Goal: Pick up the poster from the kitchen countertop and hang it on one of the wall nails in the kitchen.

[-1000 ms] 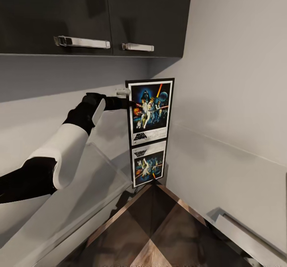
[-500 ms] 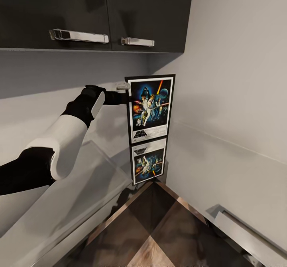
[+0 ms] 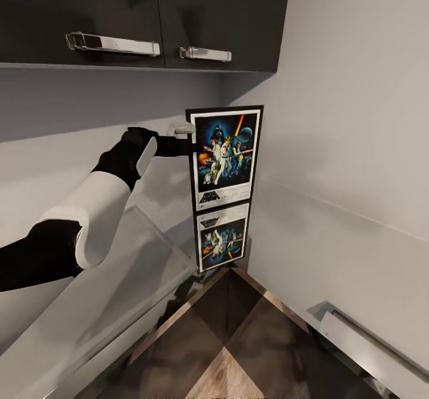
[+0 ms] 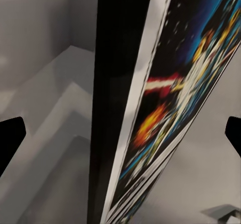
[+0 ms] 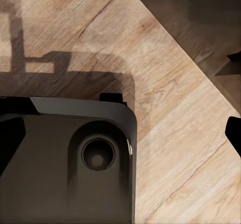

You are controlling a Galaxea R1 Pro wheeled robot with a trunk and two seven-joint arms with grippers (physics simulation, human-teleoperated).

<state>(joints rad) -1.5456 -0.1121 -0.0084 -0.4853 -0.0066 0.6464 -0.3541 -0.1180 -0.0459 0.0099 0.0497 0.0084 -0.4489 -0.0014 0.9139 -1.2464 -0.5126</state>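
The poster (image 3: 224,158) is a flat, rigid, portrait rectangle with a thin black frame, a white border and bright figures on deep blue, with a pale title strip along its lower part. It stands upright in the corner where two plain, matte pale grey walls meet, resting on the counter (image 3: 113,280), whose smooth, glossy pale grey top mirrors the poster just beneath it. The left end effector (image 3: 183,138) reaches in from the poster's left side and is open around the upper part of its left edge. In the left wrist view the poster (image 4: 150,103) appears edge-on, its black side band and white border running between the two dark fingertips (image 4: 10,136).

Overhead hang dark, flat-fronted wall cabinets (image 3: 143,17) with polished bar handles (image 3: 113,43). Below lies a floor (image 3: 232,339) of wood-grain boards set in a diagonal pattern, some dark brown, some lighter.

In the right wrist view a smooth, dark, round-cornered part of the robot's body (image 5: 70,163) sits over pale grained wood flooring (image 5: 170,118); I cannot tell whether the right end effector is released or clenched.
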